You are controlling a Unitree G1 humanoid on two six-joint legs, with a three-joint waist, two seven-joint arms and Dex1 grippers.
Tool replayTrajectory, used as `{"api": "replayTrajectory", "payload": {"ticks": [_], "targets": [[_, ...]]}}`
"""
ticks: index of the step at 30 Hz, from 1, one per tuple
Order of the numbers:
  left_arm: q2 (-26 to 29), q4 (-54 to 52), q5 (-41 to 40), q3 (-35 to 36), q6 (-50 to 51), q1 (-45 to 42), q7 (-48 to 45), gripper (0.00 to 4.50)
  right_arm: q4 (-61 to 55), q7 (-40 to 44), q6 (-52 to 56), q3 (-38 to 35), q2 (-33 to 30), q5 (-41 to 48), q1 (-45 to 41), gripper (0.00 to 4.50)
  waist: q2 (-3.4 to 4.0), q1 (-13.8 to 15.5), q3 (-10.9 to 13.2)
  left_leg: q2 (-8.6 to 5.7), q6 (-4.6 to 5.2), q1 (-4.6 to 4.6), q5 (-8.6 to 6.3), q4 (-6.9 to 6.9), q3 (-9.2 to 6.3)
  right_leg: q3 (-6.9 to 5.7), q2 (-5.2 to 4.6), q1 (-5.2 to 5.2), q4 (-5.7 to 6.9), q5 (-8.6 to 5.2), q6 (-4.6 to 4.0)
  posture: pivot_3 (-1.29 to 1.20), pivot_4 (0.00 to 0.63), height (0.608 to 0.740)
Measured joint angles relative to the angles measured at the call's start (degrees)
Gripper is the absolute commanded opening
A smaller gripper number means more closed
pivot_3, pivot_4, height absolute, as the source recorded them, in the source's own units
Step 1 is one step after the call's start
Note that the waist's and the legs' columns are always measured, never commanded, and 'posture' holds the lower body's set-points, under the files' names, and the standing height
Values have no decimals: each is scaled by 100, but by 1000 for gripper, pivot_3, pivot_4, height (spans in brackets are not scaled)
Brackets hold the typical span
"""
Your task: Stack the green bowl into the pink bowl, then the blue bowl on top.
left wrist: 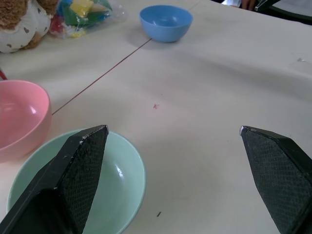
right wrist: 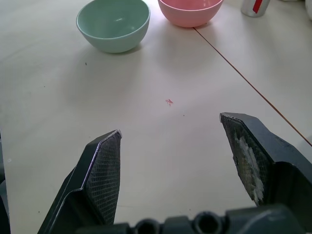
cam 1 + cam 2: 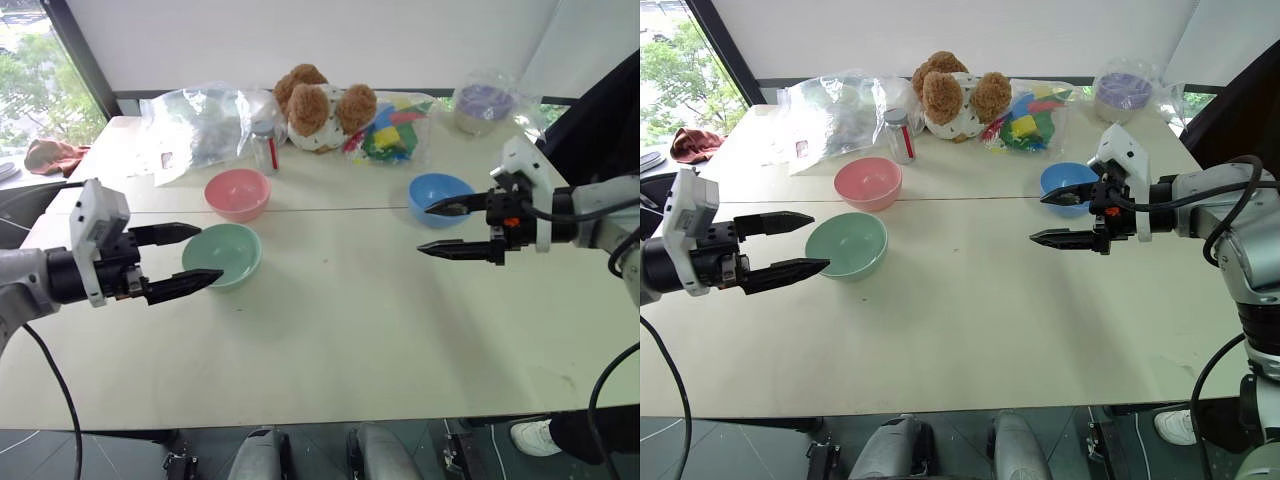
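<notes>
The left gripper [image 3: 190,260] hangs above the table [image 3: 330,330] with its black fingers spread wide and nothing between them, its tips just beside the green bowl [image 3: 222,254]; this suggests readiness to take the bowl by its rim. The right gripper [image 3: 440,228] is likewise parted and empty, poised near the blue bowl [image 3: 440,197], presumably for the later stacking step. All three bowls stand upright and separate, so no stacking is yet done. The green bowl, pale mint and smooth, sits just in front of the pink bowl [image 3: 237,193], a salmon-coloured bowl of the same form; the sky-blue bowl lies well apart on the robot's right. Beyond them rest a plush toy [image 3: 320,105] and clear plastic bags [image 3: 195,125].
</notes>
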Motion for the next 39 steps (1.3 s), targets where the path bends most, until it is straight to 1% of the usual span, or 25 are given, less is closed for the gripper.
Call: {"api": "replayTrajectory", "payload": {"ticks": [6,10,12,13,14,16,17,18,19,20,23,27,30,33,39], "targets": [[-2,34,203,-89,-123,-76,87,4500,-1,-4,0,1,6,2,0,3511,0,0,0,0,0,0,0,0,0,0,0,0,0,0,0,0,150,740],[1,431,670,-443,-447,-630,269,4500,-15,-20,-1,13,54,2,-1,3511,0,12,0,-2,0,0,0,1,1,-1,1,0,0,0,0,0,150,740],[12,980,1040,-746,-646,-1118,320,4500,-20,-28,-13,29,84,-4,-5,3511,0,18,0,-2,0,-1,0,1,0,-4,7,0,0,0,1,0,150,740],[11,1403,1290,-977,-788,-1500,337,4500,-16,-29,-20,41,97,-11,-3,3511,0,21,0,-4,0,-1,0,2,1,-5,9,1,2,0,1,0,150,740],[7,2046,1629,-1287,-1021,-2023,328,4500,-15,-39,-37,76,130,-19,-17,3511,0,26,0,-5,1,-2,0,4,1,-9,16,0,2,1,1,0,150,740],[4,2745,2019,-1561,-1371,-2515,230,4500,-19,-45,-53,94,178,-21,-19,3511,0,16,0,-5,1,-1,0,4,7,-12,19,0,1,1,1,0,150,740],[-35,3379,2321,-1842,-1681,-2950,75,4500,-11,-52,-57,105,186,-24,-11,3511,0,17,0,-6,2,-3,-1,4,10,-12,21,-3,2,1,2,0,150,740],[-60,3779,2521,-2007,-1887,-3234,-15,4500,-21,-66,-69,115,211,-23,-16,3511,-1,15,0,-5,2,-5,-1,3,10,-13,27,-5,-2,1,2,0,150,740],[-182,4614,2882,-2315,-2279,-3793,-194,4500,-23,-84,-74,115,215,-24,4,3511,0,22,0,-8,2,-5,-1,4,12,-15,29,-6,1,1,2,0,150,740],[-260,5167,3145,-2500,-2581,-4167,-283,4500,-43,-102,-80,117,225,-22,12,3511,-2,24,1,-8,2,-9,-1,4,12,-15,31,-8,-2,1,2,0,150,740],[-451,6763,3972,-2992,-3617,-5037,-495,4500,-137,-149,-81,98,221,-13,58,3511,-2,15,1,-6,14,-11,-7,3,19,-14,25,-12,-7,0,4,0,150,740],[-715,8177,4968,-3607,-4854,-5647,-391,4500,-289,-251,-26,27,218,32,259,3511,-3,17,1,-6,18,-12,-10,3,24,-16,20,-13,-10,0,5,0,150,740],[-882,8871,5656,-3999,-5665,-5874,-304,4500,-422,-330,50,-66,214,92,384,3511,-5,16,2,-6,18,-13,-10,5,26,-16,17,-13,-10,0,5,0,150,740],[-1047,9291,6108,-4218,-6159,-6009,-65,4500,-539,-396,125,-171,206,128,498,3511,-5,20,3,-5,19,-13,-10,6,25,-16,13,-13,-9,1,6,0,150,740],[-1356,9707,6908,-4570,-6867,-6084,745,4500,-703,-497,199,-311,177,211,609,3511,-7,21,3,-5,19,-13,-10,6,23,-16,6,-13,-7,1,6,0,150,740]]}}
